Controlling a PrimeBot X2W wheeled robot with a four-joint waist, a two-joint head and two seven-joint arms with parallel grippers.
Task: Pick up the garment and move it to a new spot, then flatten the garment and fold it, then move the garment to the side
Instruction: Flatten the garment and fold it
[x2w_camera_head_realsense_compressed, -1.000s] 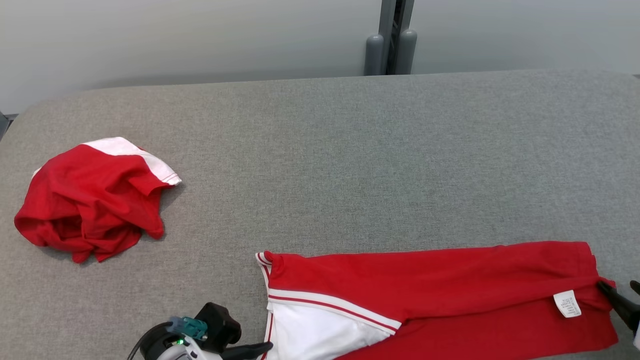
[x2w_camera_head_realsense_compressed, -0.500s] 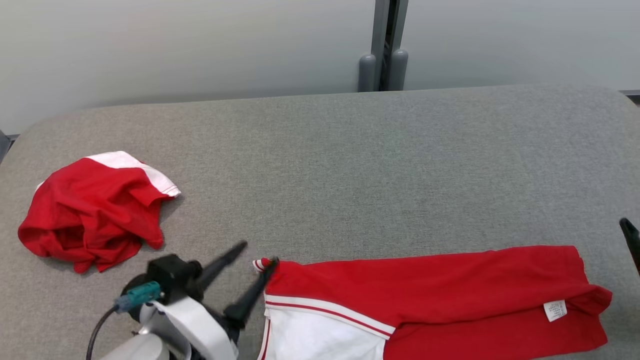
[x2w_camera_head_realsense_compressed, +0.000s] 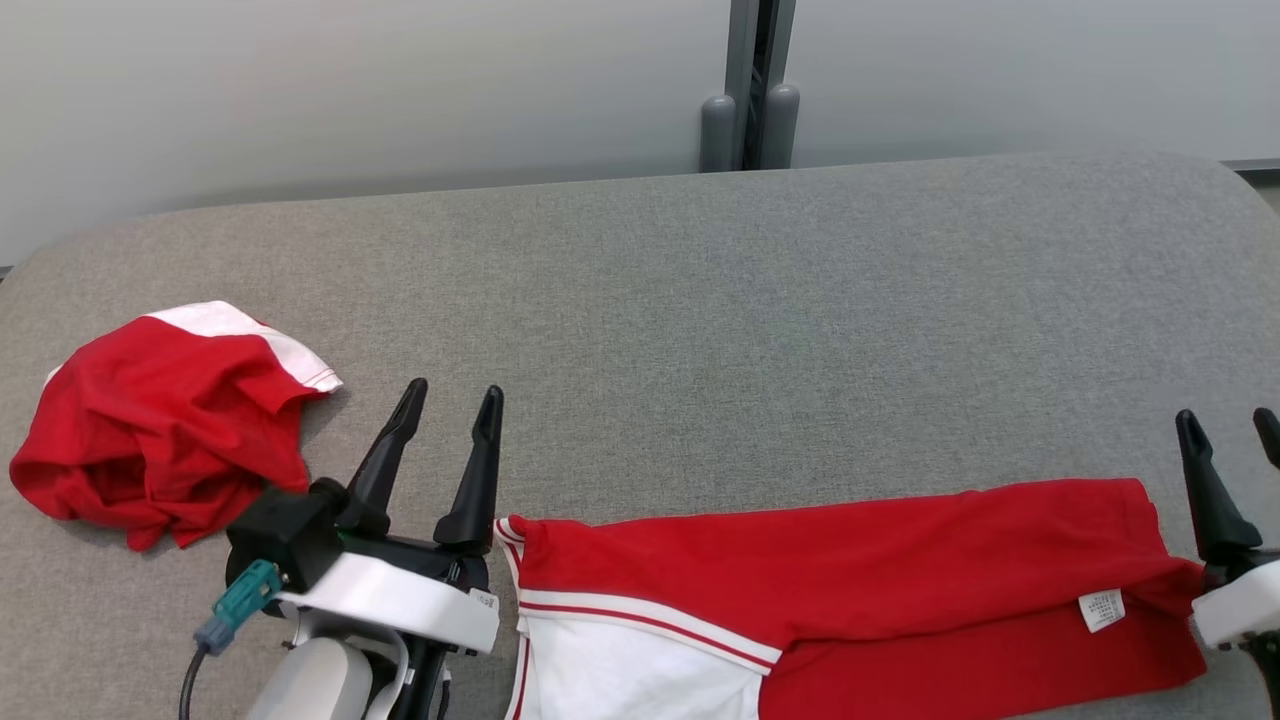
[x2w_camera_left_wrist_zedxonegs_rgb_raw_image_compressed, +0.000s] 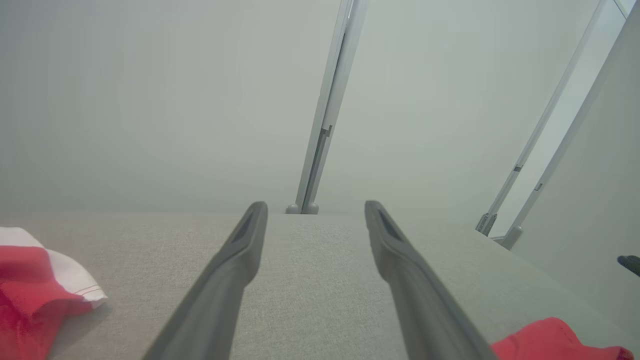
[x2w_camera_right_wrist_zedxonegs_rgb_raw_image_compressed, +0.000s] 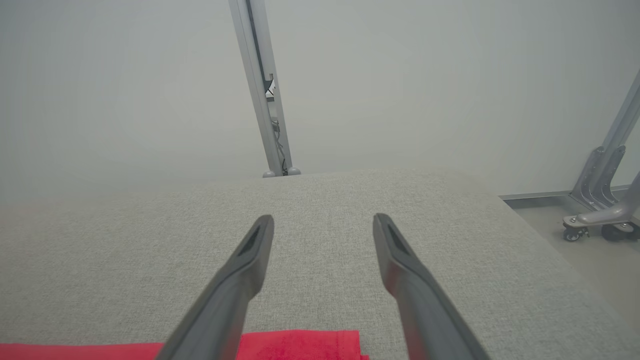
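The grey bench (x2w_camera_head_realsense_compressed: 760, 300) held the flattened red garment (x2w_camera_head_realsense_compressed: 850, 560). The left end effector (x2w_camera_head_realsense_compressed: 452, 390) and right end effector (x2w_camera_head_realsense_compressed: 1226, 416) flanked it, both spread.

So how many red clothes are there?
2. A crumpled red garment lies on the left; a folded red garment stretches along the near edge, right of it.

The red garment (x2w_camera_head_realsense_compressed: 850, 590) lies on the grey table (x2w_camera_head_realsense_compressed: 760, 330) between the left claw (x2w_camera_head_realsense_compressed: 453, 390) and right claw (x2w_camera_head_realsense_compressed: 1226, 415), both spread.
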